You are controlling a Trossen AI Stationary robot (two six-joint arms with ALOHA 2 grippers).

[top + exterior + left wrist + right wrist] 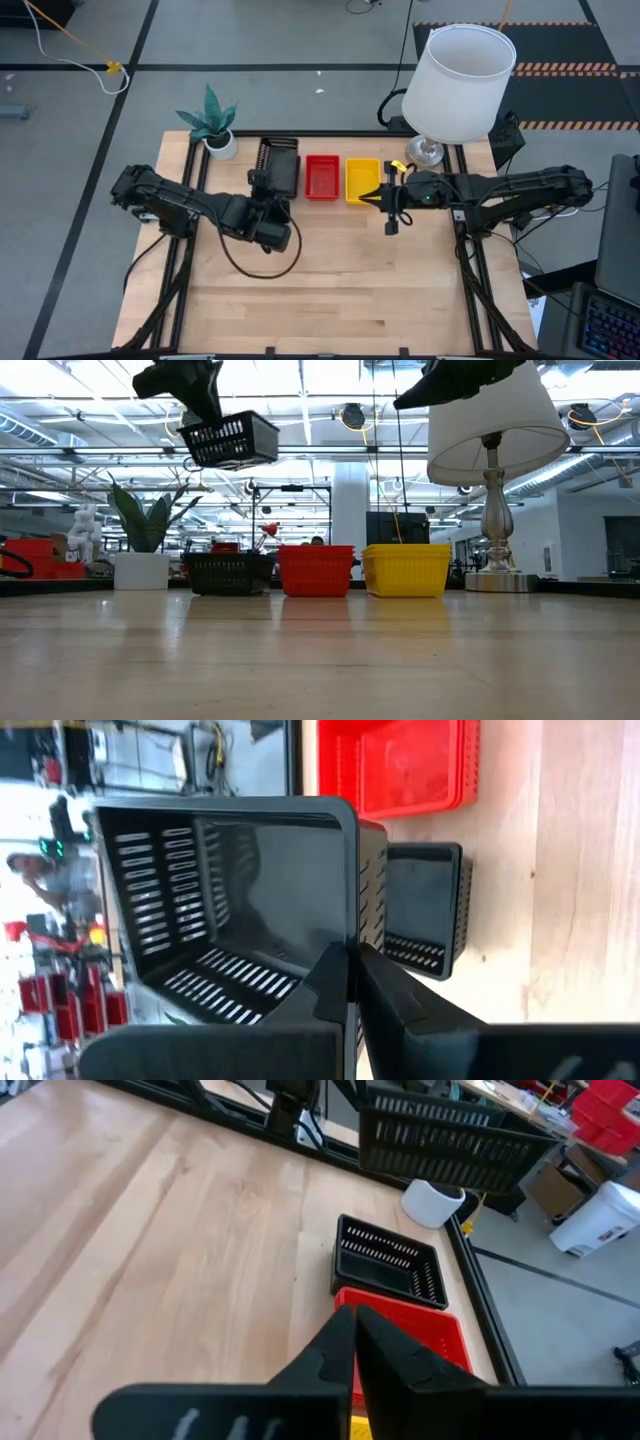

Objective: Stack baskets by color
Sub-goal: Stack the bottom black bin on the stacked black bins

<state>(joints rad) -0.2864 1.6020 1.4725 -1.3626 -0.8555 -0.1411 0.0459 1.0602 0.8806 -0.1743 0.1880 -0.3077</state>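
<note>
My left gripper (355, 970) is shut on a black basket (280, 165), held high over the far left of the table. Below it another black basket (230, 573) stands on the table, first in a row with a red basket (322, 176) and a yellow basket (362, 180). My right gripper (385, 197) hangs shut with nothing in it, above the yellow basket; its wrist view looks over the red basket (420, 1340) toward the black ones. My left gripper has one wall of the black basket (352, 935) pinched at its rim, one finger inside the basket and one outside. The fingers come from the table's near side, slanting down. The basket hangs lifted clear and somewhat tilted (232, 440), above the black basket on the table.
A white lampshade on a metal foot (455, 85) stands at the table's far right corner, close behind my right arm. A small potted plant (212, 125) stands at the far left. The near half of the wooden table (330, 290) is bare.
</note>
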